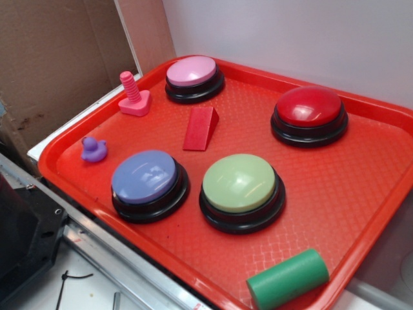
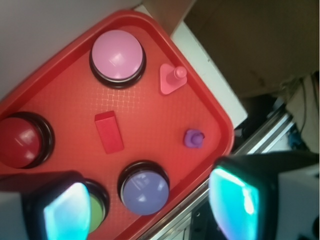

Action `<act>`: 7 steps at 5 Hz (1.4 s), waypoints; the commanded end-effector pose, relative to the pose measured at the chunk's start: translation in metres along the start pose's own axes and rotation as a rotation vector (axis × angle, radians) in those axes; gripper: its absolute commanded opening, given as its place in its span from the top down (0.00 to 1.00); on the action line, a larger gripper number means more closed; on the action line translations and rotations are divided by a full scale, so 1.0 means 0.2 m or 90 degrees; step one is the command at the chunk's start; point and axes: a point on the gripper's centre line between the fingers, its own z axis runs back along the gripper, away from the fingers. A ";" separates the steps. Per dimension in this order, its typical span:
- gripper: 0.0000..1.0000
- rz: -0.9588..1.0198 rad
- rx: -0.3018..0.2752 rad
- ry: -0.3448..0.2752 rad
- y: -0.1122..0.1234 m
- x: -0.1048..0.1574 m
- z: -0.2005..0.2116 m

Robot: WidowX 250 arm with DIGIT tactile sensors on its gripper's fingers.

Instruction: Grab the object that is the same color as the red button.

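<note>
**Gripper open, held high, holding nothing**

The gripper (image 2: 150, 207) appears only in the wrist view, looking down from above. Its two fingers (image 2: 65, 210) stand wide apart at the lower edge, pads glowing teal, nothing between them and touching nothing.

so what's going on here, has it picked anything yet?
Not yet. The gripper hangs open high above the red tray, holding nothing. The red wedge, which matches the red button, lies untouched mid-tray between the pink button and the green button. The pink screw toy, purple duck, blue button and green cylinder also sit on the tray.
</note>
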 end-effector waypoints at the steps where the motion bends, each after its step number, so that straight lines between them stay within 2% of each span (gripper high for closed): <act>1: 0.00 0.005 -0.015 -0.013 0.06 0.03 0.02; 2: 0.00 0.005 -0.001 -0.033 0.00 0.05 -0.17; 3: 0.00 -0.077 -0.013 -0.023 -0.13 0.07 -0.34; 5: 0.00 -0.193 0.032 0.090 -0.19 0.07 -0.75; 7: 0.00 -0.239 0.054 0.108 -0.20 0.14 -0.92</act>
